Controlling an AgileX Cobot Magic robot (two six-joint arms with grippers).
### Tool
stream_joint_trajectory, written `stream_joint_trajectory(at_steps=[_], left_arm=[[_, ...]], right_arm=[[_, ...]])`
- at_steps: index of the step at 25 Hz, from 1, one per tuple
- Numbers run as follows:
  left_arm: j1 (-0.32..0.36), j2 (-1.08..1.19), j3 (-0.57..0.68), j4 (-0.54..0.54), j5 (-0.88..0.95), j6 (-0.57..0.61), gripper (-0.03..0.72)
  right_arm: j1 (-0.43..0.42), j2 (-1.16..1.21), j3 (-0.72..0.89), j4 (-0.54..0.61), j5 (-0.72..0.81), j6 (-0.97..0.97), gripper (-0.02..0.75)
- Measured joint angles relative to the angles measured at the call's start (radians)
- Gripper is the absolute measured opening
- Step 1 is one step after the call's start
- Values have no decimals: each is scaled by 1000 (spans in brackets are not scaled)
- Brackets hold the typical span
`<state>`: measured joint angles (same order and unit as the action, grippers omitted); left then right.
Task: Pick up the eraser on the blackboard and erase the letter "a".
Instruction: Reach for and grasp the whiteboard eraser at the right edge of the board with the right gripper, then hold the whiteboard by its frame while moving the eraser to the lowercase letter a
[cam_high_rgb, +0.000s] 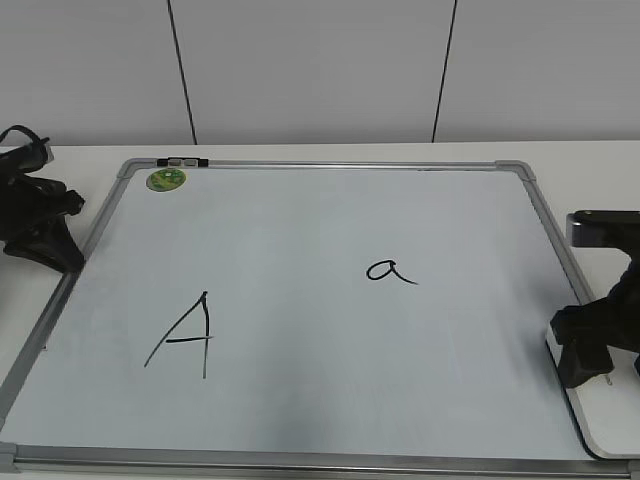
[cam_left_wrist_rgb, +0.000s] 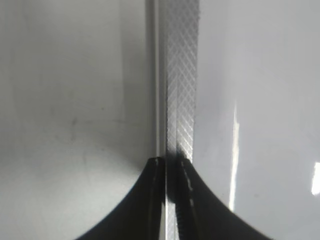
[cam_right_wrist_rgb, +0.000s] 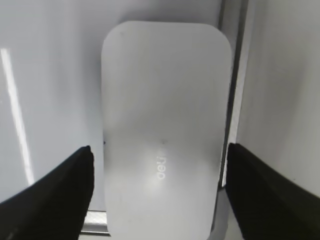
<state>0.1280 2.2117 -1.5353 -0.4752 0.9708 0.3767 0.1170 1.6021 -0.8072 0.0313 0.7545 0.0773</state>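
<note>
The blackboard (cam_high_rgb: 300, 230) is a white board with a silver frame, lying flat on the table. The small black letter "a" (cam_high_rgb: 390, 271) is written right of its middle. The white eraser (cam_high_rgb: 606, 425) lies at the board's front right corner; in the right wrist view (cam_right_wrist_rgb: 165, 115) it shows small grey print. My right gripper (cam_high_rgb: 585, 372) (cam_right_wrist_rgb: 160, 149) is open just above it, one finger on each side, not touching. My left gripper (cam_high_rgb: 62, 252) (cam_left_wrist_rgb: 171, 161) is shut and empty over the board's left frame rail (cam_left_wrist_rgb: 182, 75).
A larger capital "A" (cam_high_rgb: 185, 335) is written on the board's left half. A round green sticker (cam_high_rgb: 166, 179) and a small clip (cam_high_rgb: 184, 160) sit at the far left corner. The white table (cam_high_rgb: 590, 155) surrounds the board, with a wall behind.
</note>
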Motion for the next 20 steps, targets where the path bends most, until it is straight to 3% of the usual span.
stream_joint_trajectory(at_steps=[12,20], left_arm=[[0,0,0,0,0,0,29],[0,0,0,0,0,0,29]], right_arm=[[0,64,0,0,-60,6,605],[0,74,-1,-7,-62,6,539]])
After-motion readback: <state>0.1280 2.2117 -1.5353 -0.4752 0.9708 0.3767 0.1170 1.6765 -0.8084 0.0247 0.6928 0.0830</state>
